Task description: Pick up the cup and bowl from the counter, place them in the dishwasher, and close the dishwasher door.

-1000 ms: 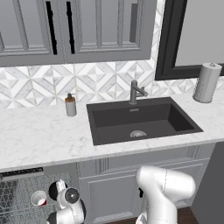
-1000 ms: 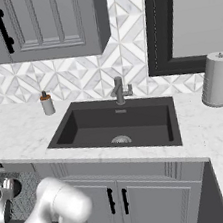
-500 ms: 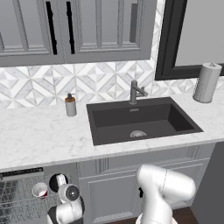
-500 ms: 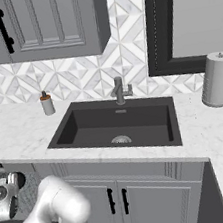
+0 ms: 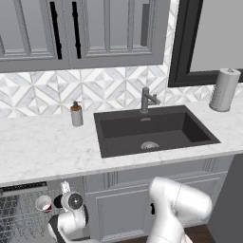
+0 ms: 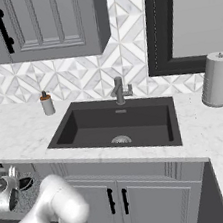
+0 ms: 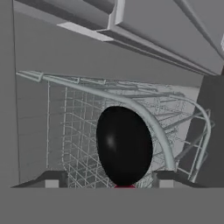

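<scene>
Low at the scene's left, under the white marble counter, stands the open dishwasher with its wire rack. Gripper reaches in, fingers parted, nothing visibly clamped. Black bowl sits dead ahead between the tips, over the rack; red cup already racked, just left of the wrist.

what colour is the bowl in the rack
Glossy black bowl, clearest in the hand view.

1 cup, 1 bowl
</scene>
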